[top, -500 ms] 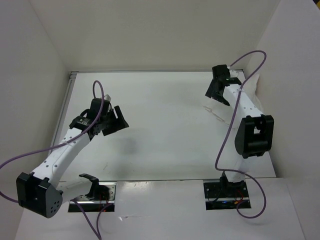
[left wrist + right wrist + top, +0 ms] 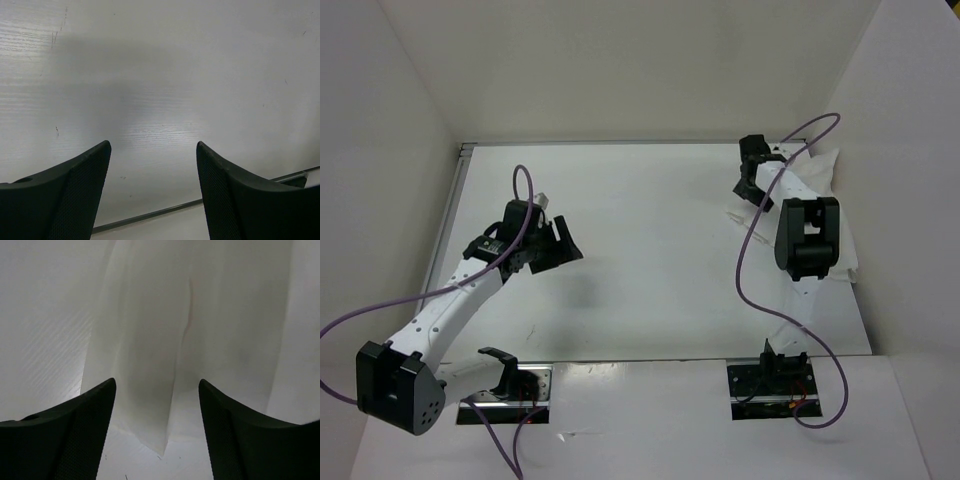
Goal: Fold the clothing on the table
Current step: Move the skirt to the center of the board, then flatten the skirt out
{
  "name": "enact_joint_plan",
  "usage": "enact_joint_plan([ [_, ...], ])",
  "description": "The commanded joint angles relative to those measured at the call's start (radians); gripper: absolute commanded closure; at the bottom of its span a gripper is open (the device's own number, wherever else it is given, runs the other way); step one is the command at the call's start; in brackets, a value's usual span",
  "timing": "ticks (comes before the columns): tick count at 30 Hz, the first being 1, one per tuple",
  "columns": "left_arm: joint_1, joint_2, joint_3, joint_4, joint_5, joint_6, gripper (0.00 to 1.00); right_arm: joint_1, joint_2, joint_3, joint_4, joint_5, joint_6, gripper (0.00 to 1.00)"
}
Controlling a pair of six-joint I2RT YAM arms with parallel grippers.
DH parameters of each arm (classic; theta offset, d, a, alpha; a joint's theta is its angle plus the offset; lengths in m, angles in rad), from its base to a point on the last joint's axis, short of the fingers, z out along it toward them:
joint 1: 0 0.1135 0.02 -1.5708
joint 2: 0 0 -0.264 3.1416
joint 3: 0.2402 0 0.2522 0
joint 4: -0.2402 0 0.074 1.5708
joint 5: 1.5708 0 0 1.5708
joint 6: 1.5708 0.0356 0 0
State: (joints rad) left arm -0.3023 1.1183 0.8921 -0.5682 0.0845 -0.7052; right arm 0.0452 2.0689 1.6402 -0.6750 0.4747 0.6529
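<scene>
Where the clothing [image 2: 836, 172] lies, the right arm [image 2: 807, 237] and cable [image 2: 744, 262] overlap it.

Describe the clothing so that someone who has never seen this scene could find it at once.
Start at the white table and go to its far right side, beside the wall. There, partly under the right arm, lies the clothing: thin white cloth. Its long pleats and soft, rumpled edges set it apart from the flat, glossy tabletop.

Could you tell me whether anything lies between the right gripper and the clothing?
Nothing visible does. The right gripper is open and points straight at the clothing, with only pleated fabric and a little bare table showing ahead of it.
</scene>
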Motion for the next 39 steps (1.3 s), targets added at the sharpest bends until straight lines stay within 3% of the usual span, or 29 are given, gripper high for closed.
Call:
enact_joint_plan([
  [1,0.006,0.017,-0.002,0.036,0.021,0.036,0.24,-0.002,0.036,0.052,0.040,0.034,0.034,0.29],
  [3,0.006,0.017,-0.002,0.036,0.021,0.036,0.24,0.007,0.045,0.052,0.040,0.035,0.034,0.51],
  [4,0.006,0.017,-0.002,0.036,0.021,0.036,0.24,0.007,0.054,0.052,0.029,0.035,0.034,0.67],
  [5,0.006,0.017,-0.002,0.036,0.021,0.036,0.24,0.007,0.054,0.052,0.029,0.024,0.034,1.00],
  [8,0.006,0.017,-0.002,0.036,0.031,0.036,0.24,0.045,-0.019,0.043,0.008,-0.037,-0.007,1.00],
  [16,0.015,0.017,0.007,0.027,0.021,0.046,0.24,0.401,-0.498,0.056,-0.020,-0.146,-0.196,1.00],
  [19,0.015,0.017,0.007,0.018,0.030,0.055,0.24,0.412,-0.651,0.002,-0.020,-0.252,-0.196,1.00],
  [24,0.015,0.017,-0.002,0.007,0.031,0.064,0.24,0.412,-0.838,-0.134,-0.076,-0.275,-0.174,1.00],
  [26,0.015,0.008,-0.002,0.007,0.031,0.064,0.24,0.386,-0.848,-0.198,-0.124,-0.317,-0.165,0.71],
  [28,0.015,-0.003,-0.013,0.007,0.031,0.064,0.24,0.386,-0.874,-0.270,-0.191,-0.283,-0.136,0.61],
  [29,0.015,-0.014,-0.025,0.007,0.031,0.064,0.24,0.386,-0.874,-0.295,-0.205,-0.253,-0.124,0.49],
  [34,0.015,-0.025,-0.025,0.007,0.040,0.064,0.24,0.366,-0.845,-0.321,-0.228,-0.130,-0.084,0.47],
  [37,0.015,-0.025,-0.025,0.007,0.040,0.064,0.24,0.366,-0.808,-0.307,-0.142,-0.282,-0.137,0.44],
  [39,0.015,-0.025,-0.016,-0.007,0.017,0.073,0.24,0.366,-0.767,-0.307,-0.069,-0.510,-0.211,0.42],
])
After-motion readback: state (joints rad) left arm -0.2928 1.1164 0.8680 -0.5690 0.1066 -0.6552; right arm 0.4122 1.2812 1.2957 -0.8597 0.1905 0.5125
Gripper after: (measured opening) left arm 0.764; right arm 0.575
